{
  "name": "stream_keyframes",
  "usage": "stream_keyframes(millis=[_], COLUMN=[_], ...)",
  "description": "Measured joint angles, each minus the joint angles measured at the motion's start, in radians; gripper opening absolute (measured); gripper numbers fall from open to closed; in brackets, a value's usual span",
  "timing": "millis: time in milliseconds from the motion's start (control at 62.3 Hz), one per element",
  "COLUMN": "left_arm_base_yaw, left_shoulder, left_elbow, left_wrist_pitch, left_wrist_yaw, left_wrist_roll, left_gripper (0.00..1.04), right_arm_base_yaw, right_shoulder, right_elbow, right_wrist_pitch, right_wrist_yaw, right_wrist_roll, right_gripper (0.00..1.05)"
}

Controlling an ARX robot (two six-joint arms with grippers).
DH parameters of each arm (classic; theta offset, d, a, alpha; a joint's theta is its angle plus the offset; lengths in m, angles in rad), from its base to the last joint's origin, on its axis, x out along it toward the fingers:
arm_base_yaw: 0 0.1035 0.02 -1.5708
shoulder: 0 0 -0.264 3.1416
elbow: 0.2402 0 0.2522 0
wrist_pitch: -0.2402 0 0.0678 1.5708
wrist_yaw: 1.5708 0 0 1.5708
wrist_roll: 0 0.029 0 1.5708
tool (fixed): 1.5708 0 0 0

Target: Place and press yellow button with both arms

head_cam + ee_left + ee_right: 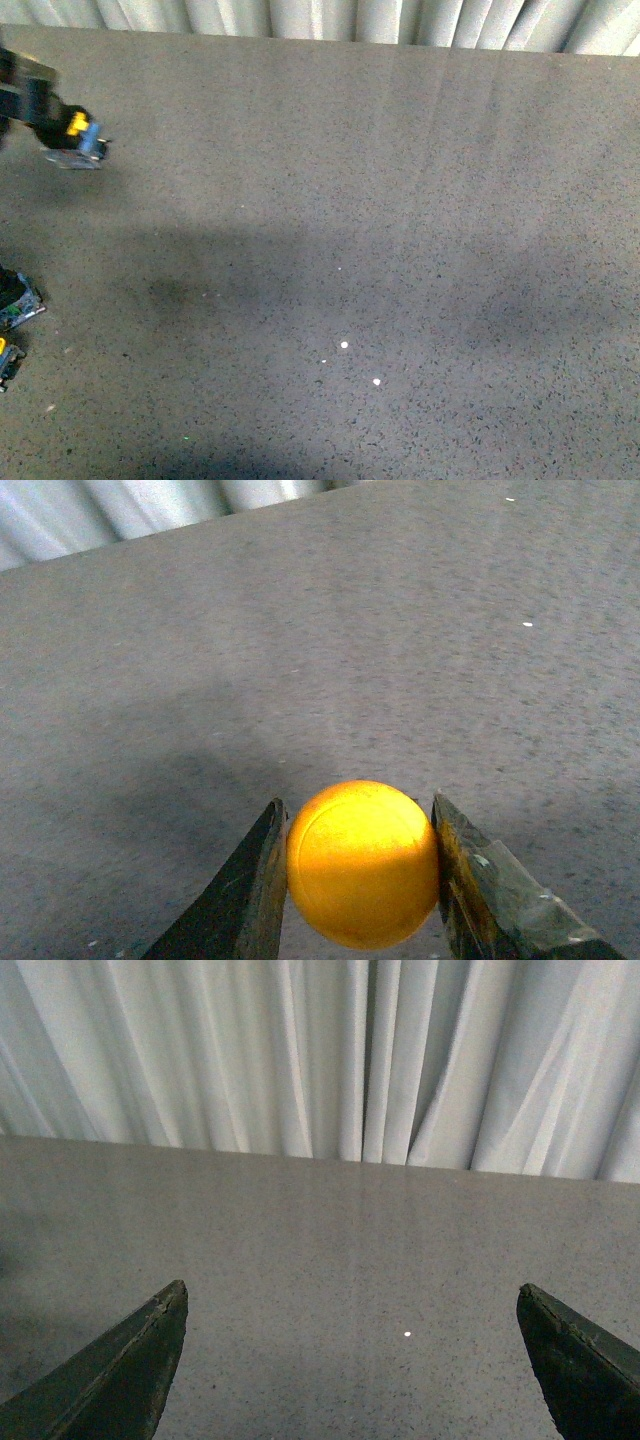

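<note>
In the left wrist view the yellow button (362,864) shows its round orange-yellow domed cap, pinched between the two dark fingers (250,890) of my left gripper (360,825), held above the grey table. In the front view the left arm enters at the far left edge, and the button's blue base and yellow tab (84,135) stick out from the left gripper (70,135) above the table. My right gripper (352,1305) is open and empty; its two dark fingertips (130,1360) stand wide apart over bare table. The right arm is only just in the front view.
The speckled grey table (380,220) fills the front view, with a white curtain (330,1050) behind its far edge. The blue-black tips of my right gripper show at the left edge near the front. A few white specks (344,345) dot the middle.
</note>
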Motion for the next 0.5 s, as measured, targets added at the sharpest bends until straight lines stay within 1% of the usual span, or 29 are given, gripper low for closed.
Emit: stream_keyframes(millis=[112,241,369,497], left_arm_base_yaw=[-0.122,-0.216,-0.277,-0.307], left_shoulder=[0.079,0.161,0.233,0.297], left_elbow=[0.0,0.001,0.004,0.011], left_wrist_pitch=[0.053,0.105,0.146,0.174], left_wrist_yaw=[-0.046,-0.083,-0.111,-0.123], left_wrist_roll=[-0.01,-0.01,-0.009,-0.009], left_gripper=[0.33,0.33,0.33,0.33], right_arm_base_yaw=[0.0,0.0,0.0,0.0], right_shoulder=[0.0,0.0,0.0,0.0], right_elbow=[0.0,0.0,0.0,0.0], right_wrist_pitch=[0.0,0.0,0.0,0.0], right_wrist_yaw=[0.0,0.0,0.0,0.0], right_wrist_roll=[0.0,0.0,0.0,0.0], right_gripper=[0.96,0.96,0.96,0.96])
